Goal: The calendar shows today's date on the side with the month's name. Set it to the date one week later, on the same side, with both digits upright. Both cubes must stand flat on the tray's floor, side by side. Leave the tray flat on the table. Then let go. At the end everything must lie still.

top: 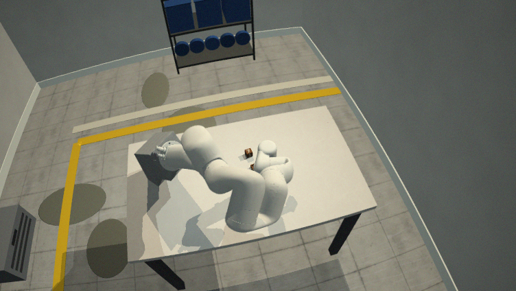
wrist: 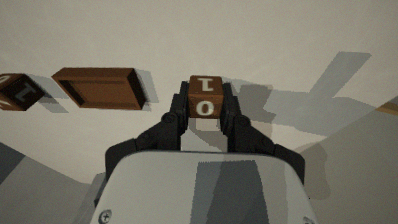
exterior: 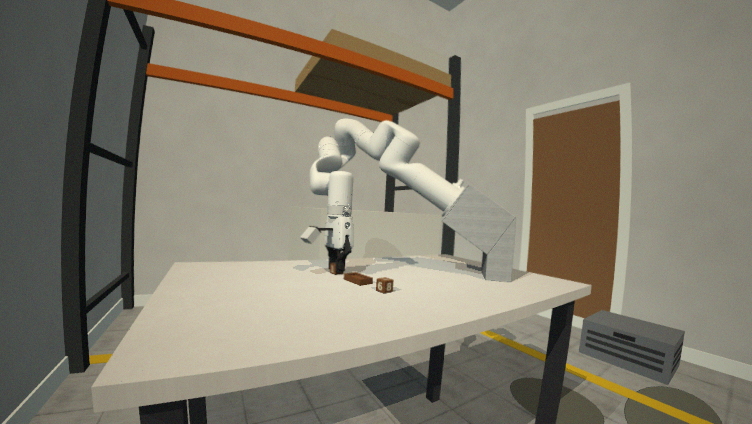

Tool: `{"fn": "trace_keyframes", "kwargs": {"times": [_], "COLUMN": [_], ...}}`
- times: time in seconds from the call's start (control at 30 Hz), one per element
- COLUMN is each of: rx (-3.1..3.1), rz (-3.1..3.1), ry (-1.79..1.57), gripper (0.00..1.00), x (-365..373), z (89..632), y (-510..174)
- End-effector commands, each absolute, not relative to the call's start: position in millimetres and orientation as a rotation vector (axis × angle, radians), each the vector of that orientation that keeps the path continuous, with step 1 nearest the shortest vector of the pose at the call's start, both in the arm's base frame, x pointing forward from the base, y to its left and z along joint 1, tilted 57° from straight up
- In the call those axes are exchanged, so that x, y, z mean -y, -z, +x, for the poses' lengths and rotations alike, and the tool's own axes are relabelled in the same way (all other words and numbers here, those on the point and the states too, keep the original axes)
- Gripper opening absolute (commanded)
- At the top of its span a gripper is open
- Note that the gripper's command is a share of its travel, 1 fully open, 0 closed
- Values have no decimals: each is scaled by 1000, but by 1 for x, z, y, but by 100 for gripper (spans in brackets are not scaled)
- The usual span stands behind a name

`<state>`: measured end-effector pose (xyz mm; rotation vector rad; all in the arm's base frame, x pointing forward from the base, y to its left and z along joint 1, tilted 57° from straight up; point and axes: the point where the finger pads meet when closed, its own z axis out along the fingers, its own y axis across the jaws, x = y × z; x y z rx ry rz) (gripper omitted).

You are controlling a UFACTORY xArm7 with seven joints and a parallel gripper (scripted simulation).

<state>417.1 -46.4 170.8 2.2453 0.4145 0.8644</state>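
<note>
Tabletop [top: 324, 163] [exterior: 294, 321] [wrist: 165, 30] beneath pincer [exterior: 337, 263] [wrist: 205, 102] and cube [exterior: 333, 268] [wrist: 205, 95].

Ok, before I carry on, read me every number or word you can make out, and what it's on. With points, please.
"1" (upside down in the wrist view) and "0": cube between the fingers [exterior: 333, 268]
"6", "8" and "1": loose cube [top: 248, 153] [exterior: 384, 285] [wrist: 21, 92]
Loose cube, top view and left edge of wrist view: blurred or cut off
Tray [top: 252, 167] [exterior: 358, 279] [wrist: 105, 94]: none readable
</note>
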Motion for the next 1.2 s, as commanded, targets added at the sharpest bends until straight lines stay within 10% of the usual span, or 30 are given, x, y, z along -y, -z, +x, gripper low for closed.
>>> {"fn": "trace_keyframes", "kwargs": {"times": [0.0, 1.17], "rx": [-417, -417], "rz": [2245, 2245], "ry": [-866, -866], "gripper": [29, 29], "x": [46, -3], "z": [417, 349], "y": [-171, -225]}}
